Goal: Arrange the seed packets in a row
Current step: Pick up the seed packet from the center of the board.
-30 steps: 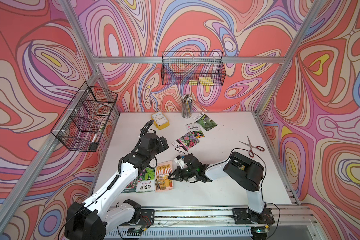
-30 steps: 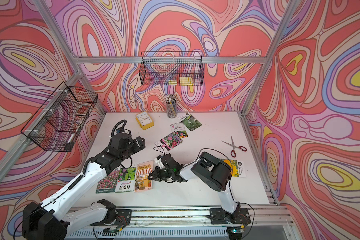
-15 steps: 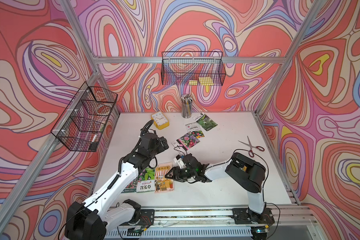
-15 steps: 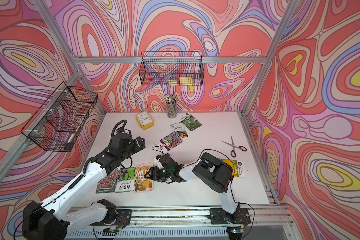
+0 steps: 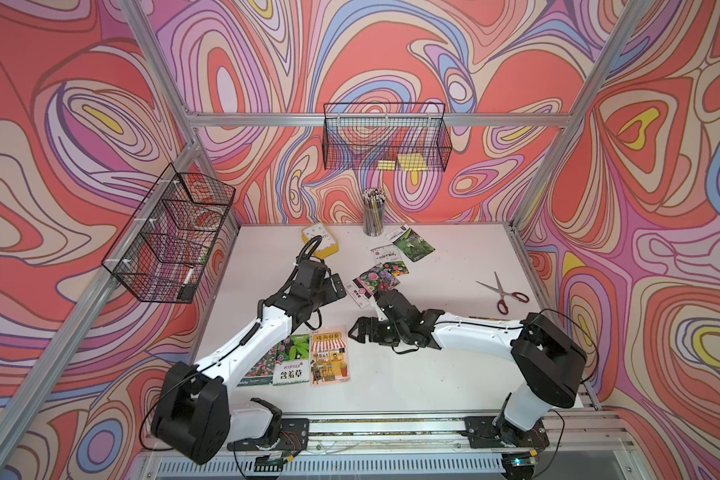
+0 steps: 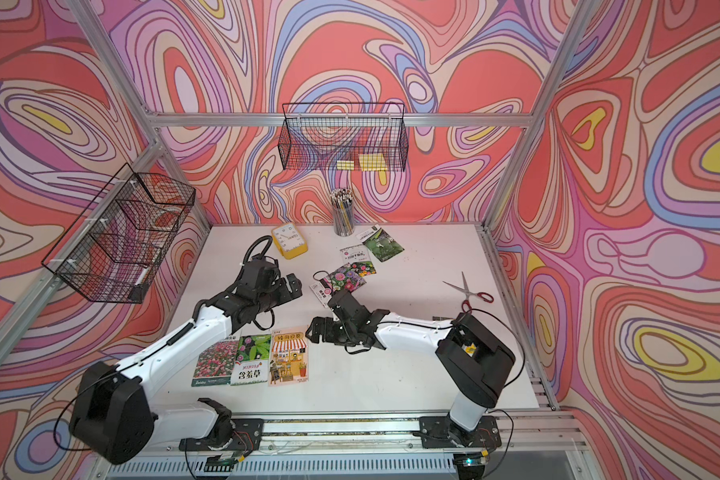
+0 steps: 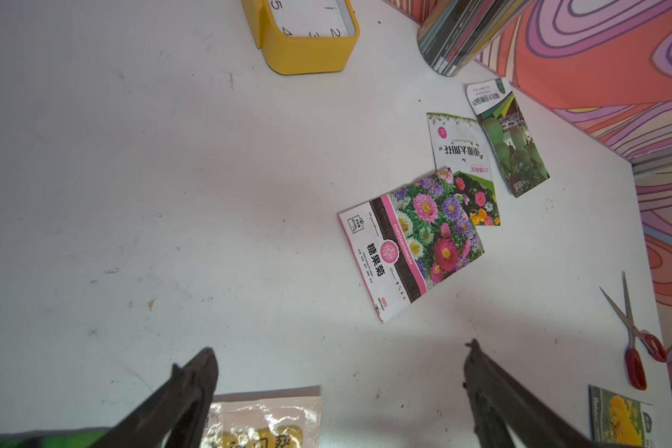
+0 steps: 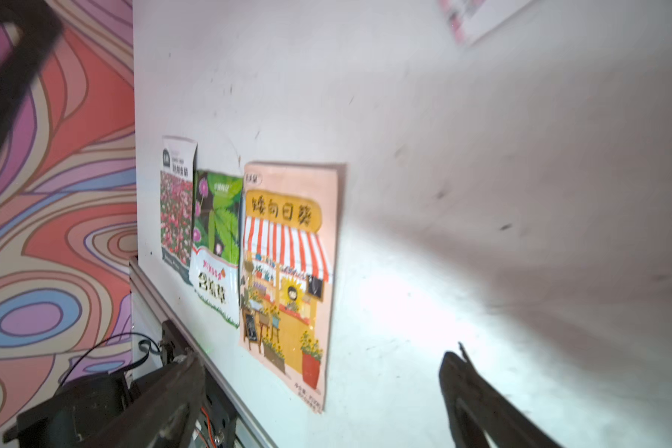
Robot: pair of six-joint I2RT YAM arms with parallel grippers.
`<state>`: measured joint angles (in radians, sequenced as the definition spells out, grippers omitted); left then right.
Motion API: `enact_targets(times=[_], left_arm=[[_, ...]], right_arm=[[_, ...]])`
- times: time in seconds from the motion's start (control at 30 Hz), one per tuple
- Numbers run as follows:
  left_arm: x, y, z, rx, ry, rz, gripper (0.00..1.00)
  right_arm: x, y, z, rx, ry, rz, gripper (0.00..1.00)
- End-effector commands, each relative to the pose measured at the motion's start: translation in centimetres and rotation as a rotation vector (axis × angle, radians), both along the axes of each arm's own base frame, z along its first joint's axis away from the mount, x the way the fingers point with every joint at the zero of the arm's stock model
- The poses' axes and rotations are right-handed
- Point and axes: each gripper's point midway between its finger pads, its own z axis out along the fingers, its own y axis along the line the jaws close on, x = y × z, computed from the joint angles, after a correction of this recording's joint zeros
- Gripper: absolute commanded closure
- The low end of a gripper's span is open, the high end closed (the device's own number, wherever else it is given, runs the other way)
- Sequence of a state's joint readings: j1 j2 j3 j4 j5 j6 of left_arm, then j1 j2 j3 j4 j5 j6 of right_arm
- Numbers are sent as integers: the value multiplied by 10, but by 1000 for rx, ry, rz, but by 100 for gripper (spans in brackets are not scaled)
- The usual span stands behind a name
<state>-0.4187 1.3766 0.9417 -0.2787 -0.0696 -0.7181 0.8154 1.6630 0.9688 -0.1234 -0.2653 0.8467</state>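
Three seed packets lie side by side near the front left: a pink-flower packet [image 6: 211, 362], a green-leaf packet [image 6: 251, 359] and an orange shopfront packet [image 6: 288, 357] [image 8: 288, 271]. Farther back lie a chrysanthemum packet [image 5: 377, 280] [image 7: 412, 244], a white packet [image 5: 387, 253] partly under it, and a dark green packet [image 5: 412, 243]. A sunflower packet [image 7: 619, 421] lies near the scissors. My right gripper [image 5: 356, 330] [image 8: 326, 355] hangs open and empty just right of the shopfront packet's far end. My left gripper [image 5: 337, 286] [image 7: 340, 349] is open and empty, left of the chrysanthemum packet.
A yellow-rimmed clock [image 5: 321, 241] and a pencil cup [image 5: 373, 216] stand at the back. Red-handled scissors [image 5: 504, 293] lie at the right. A wire basket [image 5: 385, 137] with sticky notes hangs on the back wall, and another wire basket [image 5: 171, 237] on the left wall.
My right gripper opened, let go of the shopfront packet and drew back to the right. The packet now lies flat beside the green-leaf one. The left arm barely moved.
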Motion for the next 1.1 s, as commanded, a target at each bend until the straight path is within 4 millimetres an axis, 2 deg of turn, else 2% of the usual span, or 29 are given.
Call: enact_targets(times=[0.0,0.13,0.27,0.4,0.57,0.63,0.8,1.0,1.07], left_arm=[[28,-22,2,-22,-9,-70,1],[53,-44,-21,-32,32,-125,1],[86,-55,-39,6,56,-192,1],[108,-56,-62,-21,118,-220,2],[124,-49,-88,-135,167,-197,5],[127,-48,-94,-155,177,-199,5],[121,-65,-111,-257,232,-232,4],[98,-88,-134,-384,319,-281,3],[88,-93,-139,-405,336,-288,4]], right_arm=[[37,-47,-5,-77,-28,-90,4],[83,-72,2,-66,-36,-153,4],[116,-81,-18,-29,25,-200,4],[135,-76,-33,11,56,-222,5],[148,-66,-47,64,86,-247,6],[151,-63,-49,85,89,-255,6],[158,-59,-60,105,104,-274,7],[166,-52,-73,146,134,-296,10],[168,-49,-75,167,141,-303,14]])
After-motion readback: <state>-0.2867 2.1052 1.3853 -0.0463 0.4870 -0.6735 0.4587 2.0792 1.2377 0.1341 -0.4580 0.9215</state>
